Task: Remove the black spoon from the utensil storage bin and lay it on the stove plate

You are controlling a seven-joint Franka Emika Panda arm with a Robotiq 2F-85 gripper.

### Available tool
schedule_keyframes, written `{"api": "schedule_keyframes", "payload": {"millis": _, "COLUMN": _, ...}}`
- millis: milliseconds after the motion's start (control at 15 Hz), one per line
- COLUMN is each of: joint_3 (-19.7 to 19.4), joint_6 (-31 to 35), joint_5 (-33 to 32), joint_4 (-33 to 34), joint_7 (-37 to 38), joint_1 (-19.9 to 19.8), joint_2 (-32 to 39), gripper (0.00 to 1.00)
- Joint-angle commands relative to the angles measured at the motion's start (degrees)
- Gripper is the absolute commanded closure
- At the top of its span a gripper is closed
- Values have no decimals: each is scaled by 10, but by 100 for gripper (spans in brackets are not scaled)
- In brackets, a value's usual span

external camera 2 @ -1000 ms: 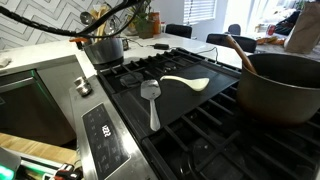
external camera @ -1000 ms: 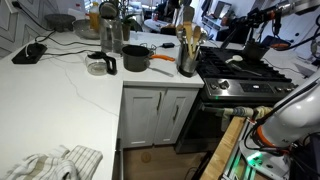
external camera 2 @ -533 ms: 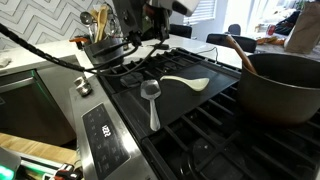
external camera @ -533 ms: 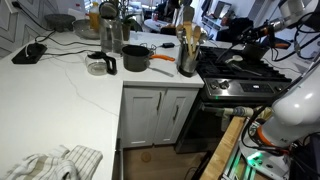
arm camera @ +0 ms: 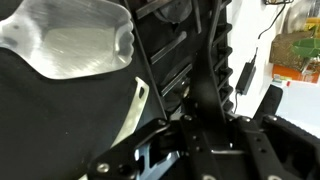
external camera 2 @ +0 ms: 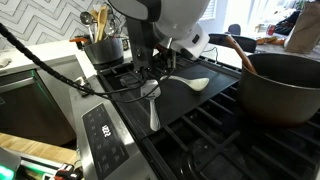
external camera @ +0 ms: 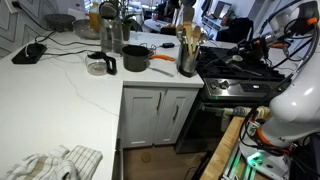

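Note:
The dark grey crock [external camera 2: 105,48] with wooden utensils stands at the back corner beside the black cooktop [external camera 2: 205,125]; it also shows in an exterior view [external camera: 187,62]. My gripper [external camera 2: 155,68] hangs low over the cooktop's near burner grates, just above a silver spatula [external camera 2: 151,102]. In the wrist view the gripper [arm camera: 205,90] has its jaws drawn together on a long black handle, the black spoon [arm camera: 216,30], which runs up over the grates. The silver spatula's blade [arm camera: 75,40] lies close beside it. The spoon's own bowl is hidden.
A white spoon [external camera 2: 188,82] lies on the cooktop beyond the silver spatula. A large dark pot [external camera 2: 282,88] fills the right burners. A squat black pot [external camera: 135,58] and a glass carafe [external camera: 98,66] stand on the white counter [external camera: 70,90]. The range knobs [external camera 2: 82,88] face front.
The arm has come down from high above the range. The gripper now sits low over the grates by the silver spatula.

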Motion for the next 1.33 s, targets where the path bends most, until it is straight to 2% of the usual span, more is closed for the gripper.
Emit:
{"api": "schedule_keyframes", "payload": {"millis": 0, "joint_3": 44, "joint_6": -17, "joint_5": -5, "joint_4": 38, "joint_7": 19, "joint_1": -42, "joint_2": 28, "gripper": 62}}
{"api": "schedule_keyframes", "payload": {"millis": 133, "joint_3": 61, "joint_6": -20, "joint_5": -13, "joint_4": 49, "joint_7": 29, "joint_1": -54, "joint_2": 33, "gripper": 62}}
{"api": "schedule_keyframes", "payload": {"millis": 400, "joint_3": 80, "joint_6": -18, "joint_5": -42, "joint_4": 70, "joint_7": 40, "joint_1": -62, "joint_2": 25, "gripper": 31}}
{"api": "schedule_keyframes", "payload": {"millis": 667, "joint_3": 83, "joint_6": -29, "joint_5": -134, "joint_4": 92, "joint_7": 40, "joint_1": -56, "joint_2": -5, "gripper": 2}}
{"api": "schedule_keyframes", "payload": {"millis": 867, "joint_3": 87, "joint_6": -30, "joint_5": -224, "joint_4": 103, "joint_7": 46, "joint_1": -44, "joint_2": -47, "gripper": 0}}
{"api": "schedule_keyframes", "payload": {"millis": 1000, "joint_3": 94, "joint_6": -54, "joint_5": -292, "joint_4": 111, "joint_7": 54, "joint_1": -33, "joint_2": -77, "gripper": 0}}
{"api": "schedule_keyframes", "payload": {"millis": 1133, "joint_3": 103, "joint_6": -68, "joint_5": -367, "joint_4": 106, "joint_7": 69, "joint_1": -13, "joint_2": -116, "gripper": 0}}
{"api": "schedule_keyframes", "payload": {"millis": 1267, "joint_3": 114, "joint_6": -46, "joint_5": -439, "joint_4": 86, "joint_7": 77, "joint_1": 19, "joint_2": -159, "gripper": 0}}
